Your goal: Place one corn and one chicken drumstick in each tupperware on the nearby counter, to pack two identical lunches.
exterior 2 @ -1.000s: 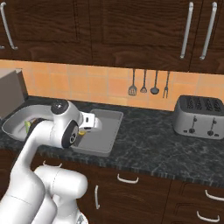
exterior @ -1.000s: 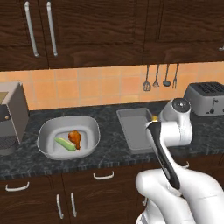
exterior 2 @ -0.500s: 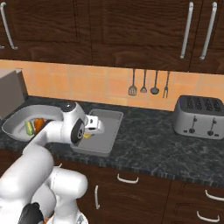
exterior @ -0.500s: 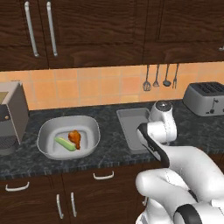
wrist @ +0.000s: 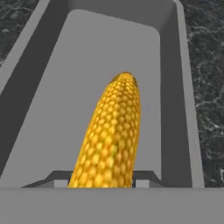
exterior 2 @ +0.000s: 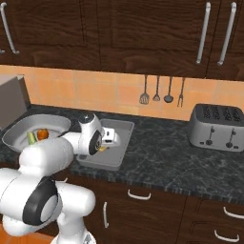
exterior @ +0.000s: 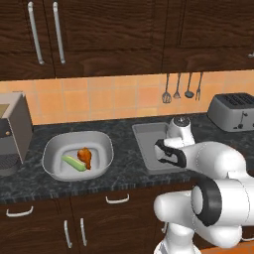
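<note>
Corn (wrist: pixel 111 140) gripped in claw (wrist: pixel 101 177), lengthwise along grey tray (wrist: pixel 57 87), tip outward

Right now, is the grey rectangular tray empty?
Nothing lies in the grey rectangular tray yet; the bumpy yellow corn cob hangs over it between the gripper fingers.

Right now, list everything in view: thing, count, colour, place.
corn: one, yellow, held over the grey tray
grey tray: one, dark grey, on the counter, under the tool
pale tub: one, grey-white, on the counter, left of the tray
chicken drumstick: one, orange-brown, in the pale tub
green piece: one, beside the drumstick in the tub
toaster: one, silver, on the counter, right
hanging utensils: four, dark, on the orange tiled wall
counter: one, dark speckled
tool: one, shut on the corn
</note>
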{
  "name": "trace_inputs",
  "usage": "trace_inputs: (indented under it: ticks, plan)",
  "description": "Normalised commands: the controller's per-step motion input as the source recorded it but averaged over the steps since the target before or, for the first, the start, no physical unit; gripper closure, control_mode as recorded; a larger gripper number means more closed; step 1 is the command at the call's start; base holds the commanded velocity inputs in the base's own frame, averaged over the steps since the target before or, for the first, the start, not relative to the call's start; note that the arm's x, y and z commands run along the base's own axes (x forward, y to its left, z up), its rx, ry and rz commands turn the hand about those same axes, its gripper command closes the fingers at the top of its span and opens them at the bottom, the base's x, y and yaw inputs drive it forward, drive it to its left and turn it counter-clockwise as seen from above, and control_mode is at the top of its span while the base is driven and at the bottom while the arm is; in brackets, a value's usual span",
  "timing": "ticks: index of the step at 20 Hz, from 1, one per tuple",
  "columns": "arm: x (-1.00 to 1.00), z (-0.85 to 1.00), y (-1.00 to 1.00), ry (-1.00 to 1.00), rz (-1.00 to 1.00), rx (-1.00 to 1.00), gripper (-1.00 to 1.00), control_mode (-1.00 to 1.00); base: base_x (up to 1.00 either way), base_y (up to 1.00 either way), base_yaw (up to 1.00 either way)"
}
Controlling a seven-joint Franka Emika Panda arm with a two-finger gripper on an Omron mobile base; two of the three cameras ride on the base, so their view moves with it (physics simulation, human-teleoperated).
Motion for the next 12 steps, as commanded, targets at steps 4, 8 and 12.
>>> trace_inputs:
  ticks: [4,8,12]
  plan:
    - [0.43,-0.53,0.00,0.06,0.00,0.00,1.00,-1.00,0.00,0.00,0.00]
    - [0.43,-0.62,0.00,0.04,0.00,0.00,-1.00,-1.00,0.00,0.00,0.00]
    - [0.22,-0.05,0.00,0.01,0.00,0.00,-1.00,-1.00,0.00,0.00,0.00]
